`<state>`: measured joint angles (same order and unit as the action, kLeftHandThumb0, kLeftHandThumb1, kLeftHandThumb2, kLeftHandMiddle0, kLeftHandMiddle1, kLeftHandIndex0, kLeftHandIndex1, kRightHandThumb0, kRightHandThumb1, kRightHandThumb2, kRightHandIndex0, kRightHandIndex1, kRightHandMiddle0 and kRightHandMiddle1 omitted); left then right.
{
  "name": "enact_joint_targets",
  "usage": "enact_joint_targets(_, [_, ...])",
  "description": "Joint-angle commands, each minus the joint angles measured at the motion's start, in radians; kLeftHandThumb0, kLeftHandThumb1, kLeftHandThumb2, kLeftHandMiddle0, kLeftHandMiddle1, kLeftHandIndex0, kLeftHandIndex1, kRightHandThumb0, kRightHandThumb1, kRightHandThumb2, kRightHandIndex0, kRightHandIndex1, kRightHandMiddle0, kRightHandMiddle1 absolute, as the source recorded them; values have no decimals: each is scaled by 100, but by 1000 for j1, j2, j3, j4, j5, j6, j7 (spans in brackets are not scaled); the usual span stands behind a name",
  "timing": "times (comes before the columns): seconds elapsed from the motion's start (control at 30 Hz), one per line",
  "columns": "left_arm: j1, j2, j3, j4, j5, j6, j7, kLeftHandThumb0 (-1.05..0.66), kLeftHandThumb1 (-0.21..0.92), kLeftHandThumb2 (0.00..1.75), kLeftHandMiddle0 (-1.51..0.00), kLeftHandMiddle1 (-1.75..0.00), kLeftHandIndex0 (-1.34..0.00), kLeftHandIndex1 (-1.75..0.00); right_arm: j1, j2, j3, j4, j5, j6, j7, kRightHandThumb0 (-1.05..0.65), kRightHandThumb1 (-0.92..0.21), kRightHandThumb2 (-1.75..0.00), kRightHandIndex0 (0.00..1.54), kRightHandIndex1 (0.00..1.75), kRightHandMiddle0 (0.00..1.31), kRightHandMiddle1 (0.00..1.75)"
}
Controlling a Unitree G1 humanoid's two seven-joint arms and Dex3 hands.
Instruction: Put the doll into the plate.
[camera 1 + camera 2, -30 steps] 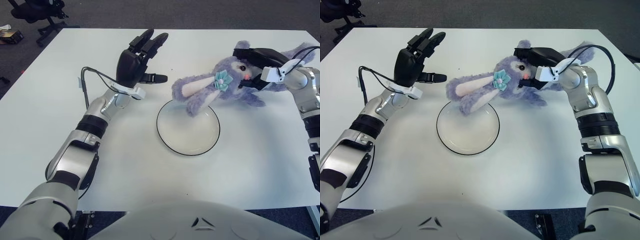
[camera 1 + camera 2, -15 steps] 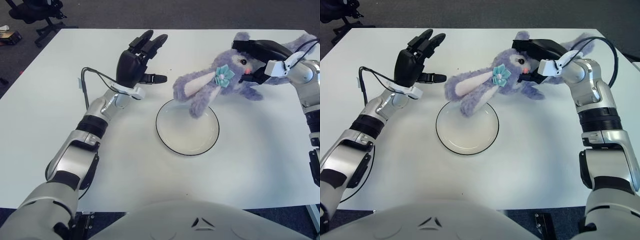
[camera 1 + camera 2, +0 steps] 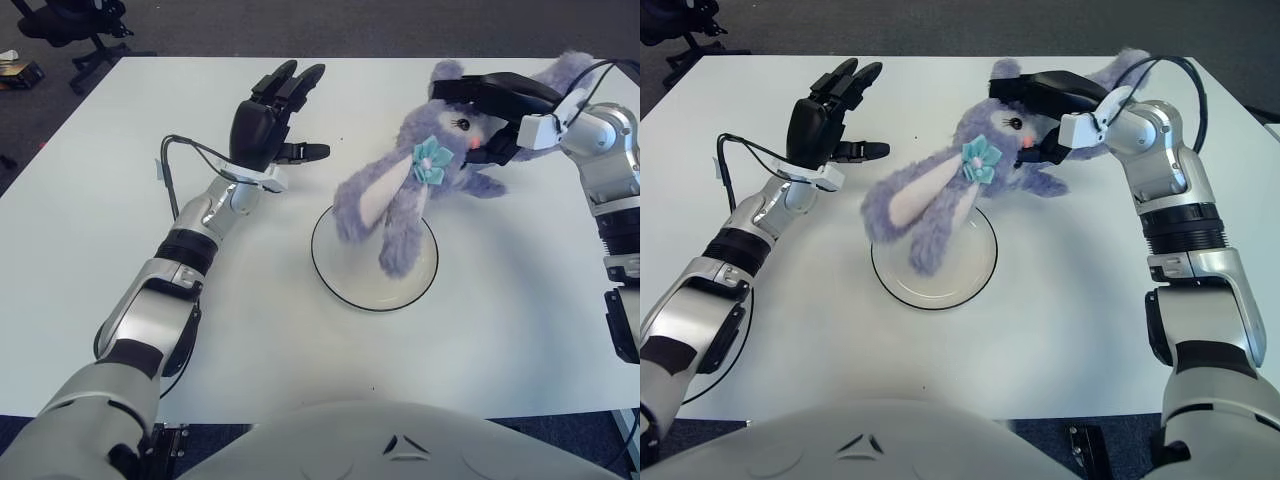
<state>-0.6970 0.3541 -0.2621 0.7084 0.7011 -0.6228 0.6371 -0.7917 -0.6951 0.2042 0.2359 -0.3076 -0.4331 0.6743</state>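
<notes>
Plush and floppy, the purple doll (image 3: 420,185) is hanging from the right hand (image 3: 1045,110), whose fingers are clamping its head, ears drooping down-left over the plate (image 3: 345,275). It is looking light and squashy, so gripping the firmer head is suiting it; the left hand (image 3: 268,120) is hovering spread-fingered, well apart on the far side

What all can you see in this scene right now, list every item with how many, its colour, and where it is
doll: one, purple plush rabbit with a teal flower at its ear, held at the head, ears hanging over the plate
plate: one, white with a dark rim, centre of the table
table: one, white, fills the view
office chair: one, black, on the floor past the table's far left corner
cables: two, black, one looping by each wrist
left hand: one, black, raised over the table left of the doll, fingers spread
right hand: one, black, gripping the doll's head at far right
</notes>
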Motion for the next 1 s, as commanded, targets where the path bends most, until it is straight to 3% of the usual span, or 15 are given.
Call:
enact_joint_targets(0.0, [-17, 14, 20, 23, -18, 23, 0, -29, 92, 32, -54, -3, -47, -15, -32, 20, 15, -36, -7, 45, 19, 0, -29, -132, 67, 162, 43, 175])
enact_joint_targets(0.2, [-6, 26, 44, 39, -48, 31, 4, -34, 92, 34, -56, -3, -48, -15, -34, 47, 28, -59, -4, 77, 31, 0, -29, -132, 67, 162, 43, 175])
enact_joint_targets(0.57, [13, 60, 107, 44, -129, 64, -41, -35, 92, 28, -59, -4, -51, -17, -64, 126, 65, 14, 21, -33, 29, 0, -30, -130, 66, 161, 43, 175])
enact_joint_targets(0.97, [13, 57, 129, 37, -169, 91, -72, -34, 92, 25, -59, -3, -51, -19, -75, 182, 87, 3, 59, -36, 80, 0, -30, -129, 67, 160, 43, 175])
